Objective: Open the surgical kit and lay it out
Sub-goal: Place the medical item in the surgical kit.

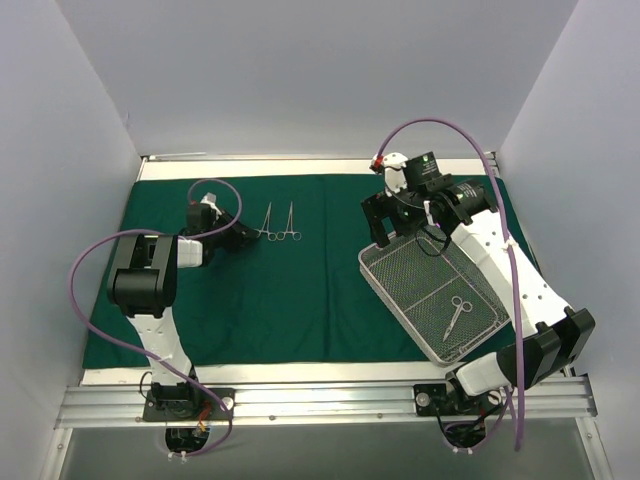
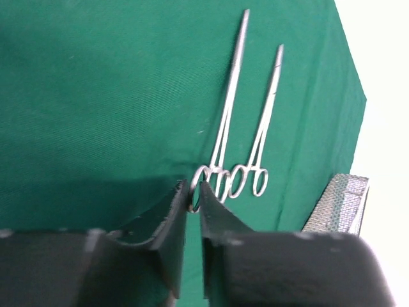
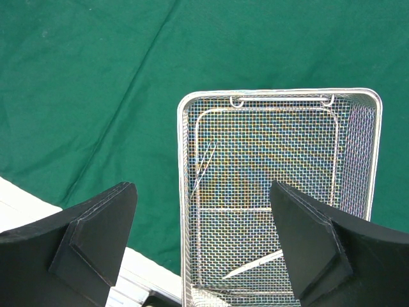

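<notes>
Layout — silver ring-handled forceps (image 2: 228,96) paired on dark green cloth (image 2: 96,96) for order | left gripper (image 2: 193,192) narrow about one ring, hold uncertain | right gripper (image 3: 202,188) wide apart over silver wire-mesh tray (image 3: 279,93)

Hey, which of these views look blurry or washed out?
Left wrist view: instruments slightly soft, near fingers dark and blurred, table edge at right blown out white. Right wrist view: sharp, though the mesh tray shimmers with coloured moiré. Top view: evenly lit, no glare.
</notes>
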You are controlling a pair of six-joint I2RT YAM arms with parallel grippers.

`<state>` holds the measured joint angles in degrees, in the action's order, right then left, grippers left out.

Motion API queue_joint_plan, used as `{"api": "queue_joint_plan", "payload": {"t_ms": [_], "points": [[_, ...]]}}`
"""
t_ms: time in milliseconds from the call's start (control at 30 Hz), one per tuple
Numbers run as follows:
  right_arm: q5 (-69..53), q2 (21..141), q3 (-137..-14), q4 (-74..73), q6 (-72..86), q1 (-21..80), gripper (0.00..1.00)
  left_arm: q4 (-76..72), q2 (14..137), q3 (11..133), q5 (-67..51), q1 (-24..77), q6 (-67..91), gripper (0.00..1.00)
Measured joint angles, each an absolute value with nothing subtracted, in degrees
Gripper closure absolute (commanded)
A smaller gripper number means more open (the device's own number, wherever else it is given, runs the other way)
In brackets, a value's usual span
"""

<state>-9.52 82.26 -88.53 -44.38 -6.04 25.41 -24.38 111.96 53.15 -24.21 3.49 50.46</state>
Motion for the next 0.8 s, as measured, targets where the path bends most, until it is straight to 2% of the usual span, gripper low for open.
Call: {"api": "queue_joint_plan", "payload": {"t_ms": [800], "points": [[-10.9,82.3,-86.9,-44.3,-6.0,25.0,0.12,-23.3,112.4,53.2,-25.1,3.3,51.7,0.57]]}}
